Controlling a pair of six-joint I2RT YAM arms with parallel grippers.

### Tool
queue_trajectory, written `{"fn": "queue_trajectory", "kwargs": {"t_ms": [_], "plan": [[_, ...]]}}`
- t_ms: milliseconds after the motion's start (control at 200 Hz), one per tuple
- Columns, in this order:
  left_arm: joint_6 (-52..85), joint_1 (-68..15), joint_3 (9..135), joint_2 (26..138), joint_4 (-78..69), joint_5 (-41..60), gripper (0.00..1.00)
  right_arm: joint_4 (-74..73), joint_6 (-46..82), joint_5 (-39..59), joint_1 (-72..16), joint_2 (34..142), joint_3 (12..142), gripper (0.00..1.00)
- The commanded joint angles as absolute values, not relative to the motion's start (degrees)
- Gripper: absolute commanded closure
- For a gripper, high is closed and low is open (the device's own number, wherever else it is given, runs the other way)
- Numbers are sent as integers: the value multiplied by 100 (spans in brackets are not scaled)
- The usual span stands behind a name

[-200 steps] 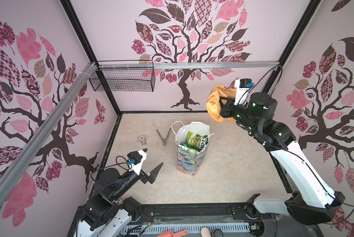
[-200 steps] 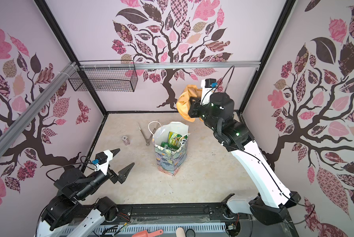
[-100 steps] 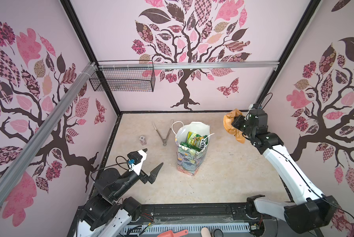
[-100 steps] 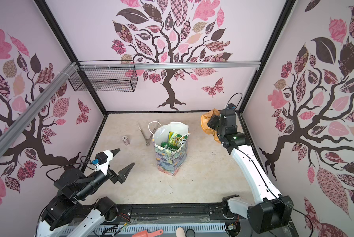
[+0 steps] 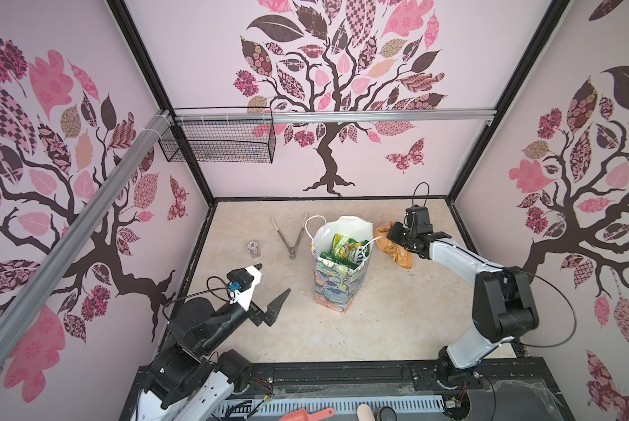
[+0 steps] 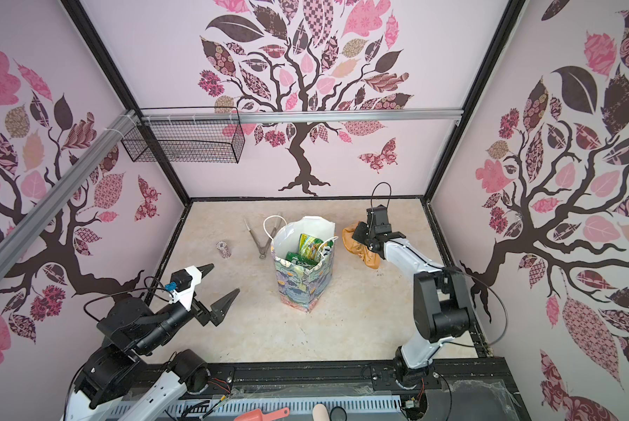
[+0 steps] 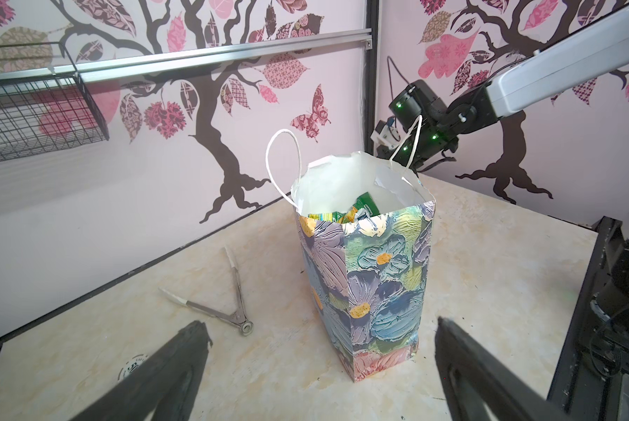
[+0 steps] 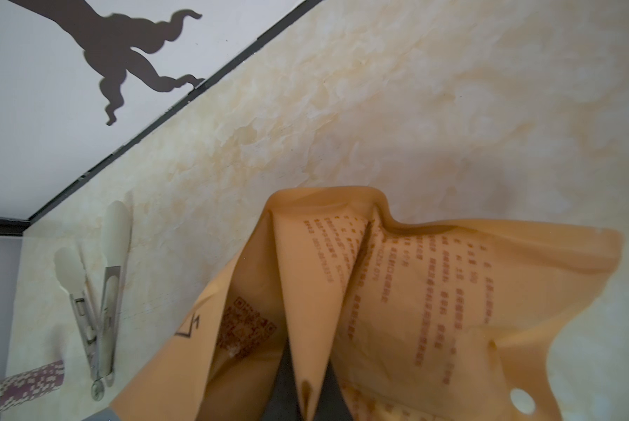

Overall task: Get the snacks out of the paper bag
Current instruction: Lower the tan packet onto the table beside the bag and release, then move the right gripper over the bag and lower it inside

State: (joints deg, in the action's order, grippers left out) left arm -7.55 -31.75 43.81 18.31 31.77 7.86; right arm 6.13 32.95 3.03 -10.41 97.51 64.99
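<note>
At front left, the left arm (image 5: 203, 317) hovers with its jaws spread wide and empty; beyond it a roll of purple chips (image 5: 254, 249) and metal tongs (image 5: 291, 238) lie on the desk (image 5: 396, 320). The flowered paper bag (image 5: 336, 291) stands upright mid-desk, green snacks (image 5: 347, 248) inside. Just right of it, the right arm (image 5: 451, 255), jaws clamped on an orange pouch (image 5: 400, 257), holds it low by the desk
</note>
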Motion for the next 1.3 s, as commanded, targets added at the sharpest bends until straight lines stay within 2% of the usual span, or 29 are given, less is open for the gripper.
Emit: {"fn": "queue_trajectory", "kwargs": {"t_ms": [0,285,330,400,515,710,780,1035,1185,1295], "plan": [[-807,-3147,4201,1786,3089,730,1,438,3133,526,-1021,10491,7236,100],[-853,-3152,4166,1782,3081,626,1,676,3166,391,-1022,11820,8565,100],[-860,-3147,4166,1774,3081,617,1,769,3155,387,-1020,11948,8721,91],[-866,-3152,4165,1775,3086,594,2,996,3171,443,-1027,12049,8921,70],[-876,-3154,4148,1756,3076,544,1,1076,3253,603,-1021,11901,8871,58],[-879,-3150,4140,1820,3059,587,1,1087,3244,630,-1024,10919,8474,36],[-879,-3151,4140,1851,3058,605,2,1019,3231,719,-1024,10417,8245,31],[-861,-3147,4176,2026,3107,671,1,792,3372,1922,-1029,8424,7397,27],[-870,-3148,4242,2261,3119,852,1,1171,3075,2650,-1093,7599,7642,25],[-870,-3155,4266,2335,3125,931,1,1643,2721,2585,-1443,7300,8014,24]]}}
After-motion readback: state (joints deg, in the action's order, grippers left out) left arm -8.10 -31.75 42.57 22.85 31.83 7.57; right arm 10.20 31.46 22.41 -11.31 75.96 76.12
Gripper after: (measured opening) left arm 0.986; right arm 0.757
